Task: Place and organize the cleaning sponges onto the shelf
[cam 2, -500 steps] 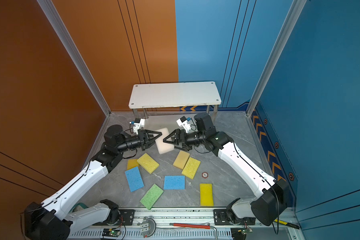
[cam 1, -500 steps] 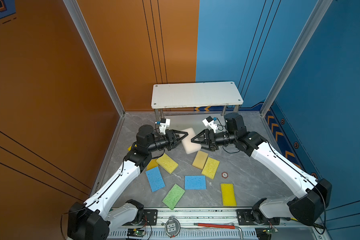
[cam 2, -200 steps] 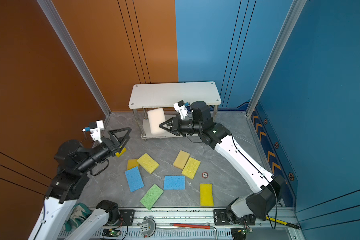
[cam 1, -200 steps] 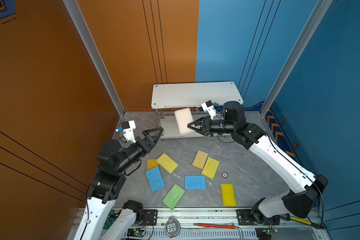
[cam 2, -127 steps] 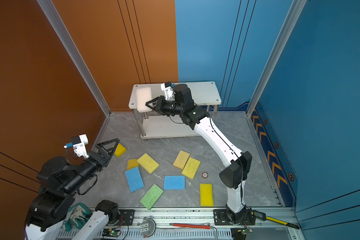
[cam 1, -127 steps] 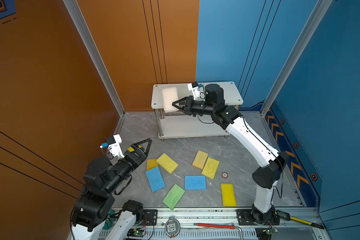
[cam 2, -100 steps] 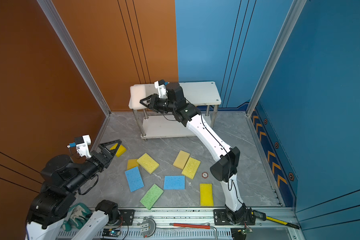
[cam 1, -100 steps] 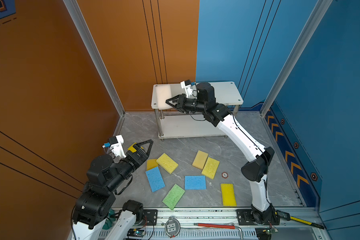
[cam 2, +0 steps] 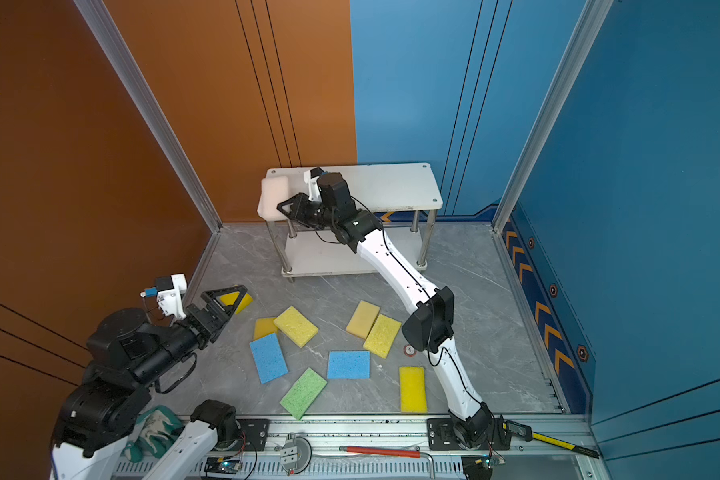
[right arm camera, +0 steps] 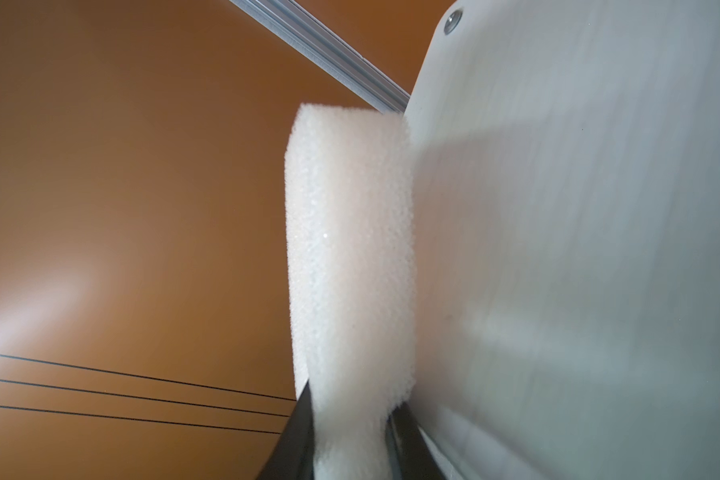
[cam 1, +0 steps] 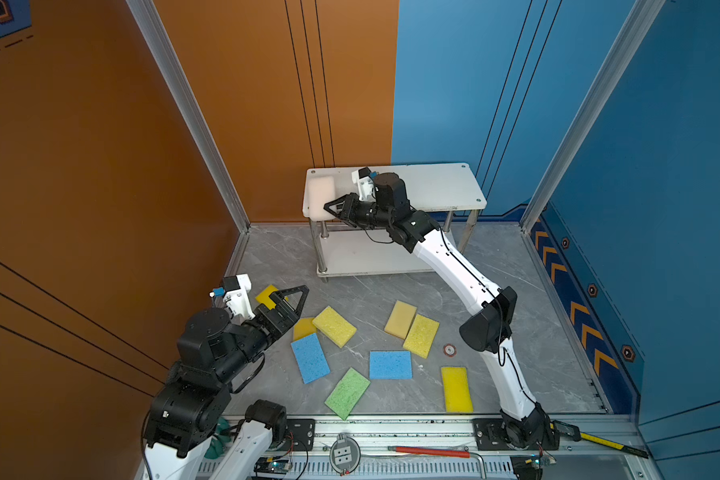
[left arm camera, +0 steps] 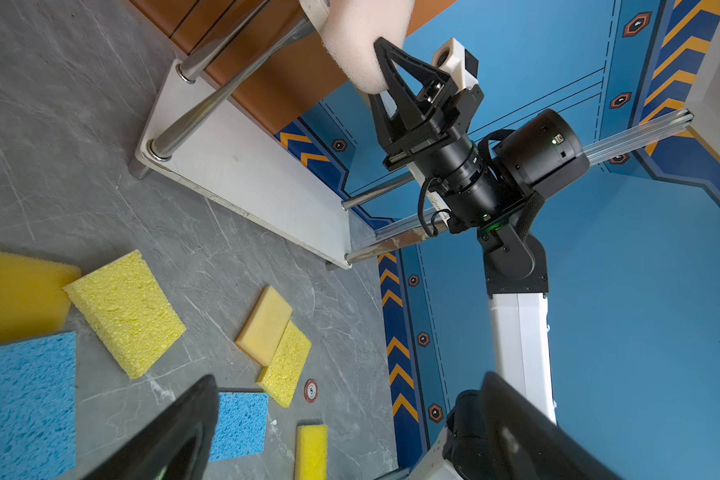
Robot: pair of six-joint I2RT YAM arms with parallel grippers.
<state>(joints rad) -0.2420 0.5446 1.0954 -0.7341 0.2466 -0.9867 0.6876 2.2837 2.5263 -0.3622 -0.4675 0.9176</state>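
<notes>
Jaws of the right gripper (cam 1: 329, 207) pinch the pale sponge (cam 1: 320, 194), touching the top board's left end on the shelf (cam 1: 433, 187); left gripper (cam 1: 292, 294) gapes wide, empty, near a yellow sponge (cam 1: 265, 294).

1. The right gripper (cam 1: 328, 207) has swung across to the top of the shelf (cam 1: 437, 187) — the white sponge (cam 1: 321, 194) pinched at its tips now lies flat against it, at the end ahead of the tips.
2. The left gripper (cam 1: 289, 291) has let go of that sponge and drawn back, jaws wide.
</notes>
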